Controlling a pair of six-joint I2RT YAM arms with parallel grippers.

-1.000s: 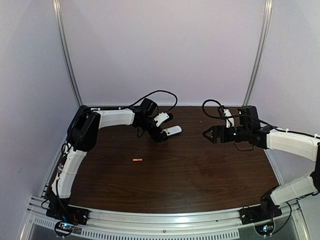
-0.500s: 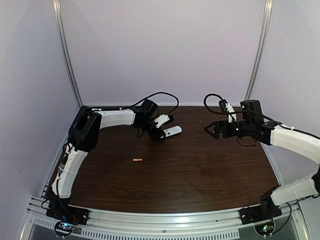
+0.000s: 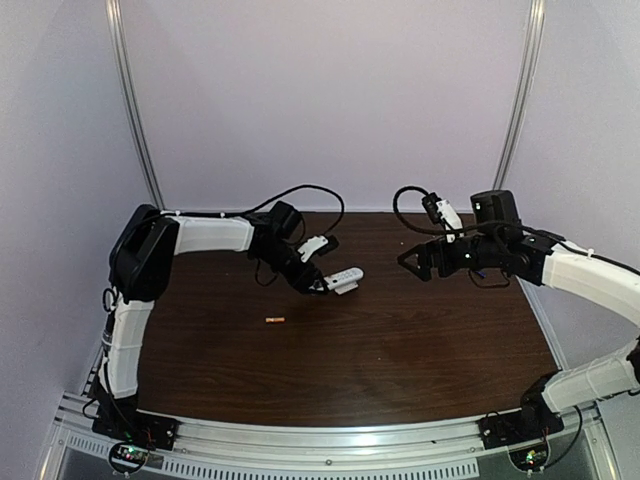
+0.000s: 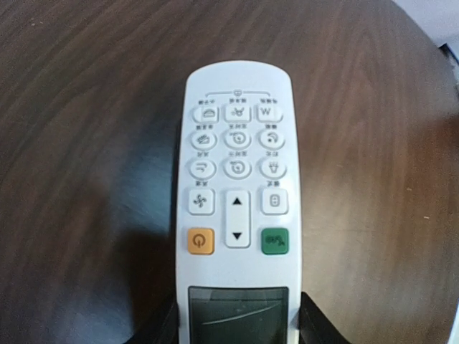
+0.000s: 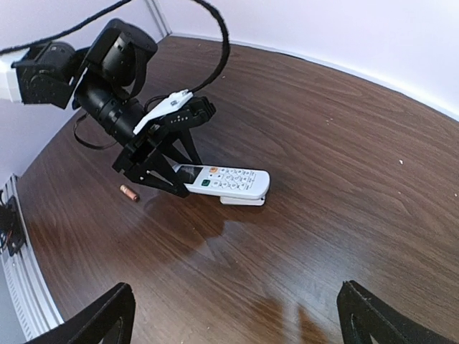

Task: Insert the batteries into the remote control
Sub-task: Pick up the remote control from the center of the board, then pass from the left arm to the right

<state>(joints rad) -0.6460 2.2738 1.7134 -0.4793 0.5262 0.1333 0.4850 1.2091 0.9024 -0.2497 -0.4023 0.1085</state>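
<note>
The white remote control (image 4: 237, 179) faces buttons up, and my left gripper (image 4: 238, 326) is shut on its display end, one black finger on each side. From above, the remote (image 3: 346, 277) sits just right of the left gripper (image 3: 322, 285). In the right wrist view a small white piece (image 5: 244, 201) shows under the far end of the remote (image 5: 228, 179). One orange-red battery (image 3: 275, 320) lies on the table to the front left of the remote, also seen as a battery (image 5: 129, 193) beside the left arm. My right gripper (image 3: 412, 262) hangs open and empty, right of the remote.
The dark wooden table (image 3: 400, 350) ends at a metal rail (image 3: 330, 440) at the front. Pale walls and upright metal poles (image 3: 135, 110) close in the back and sides. Black cables loop above both wrists.
My left gripper has shut on the remote and drawn it a little toward the front. The right arm has shifted slightly left and risen, still open.
</note>
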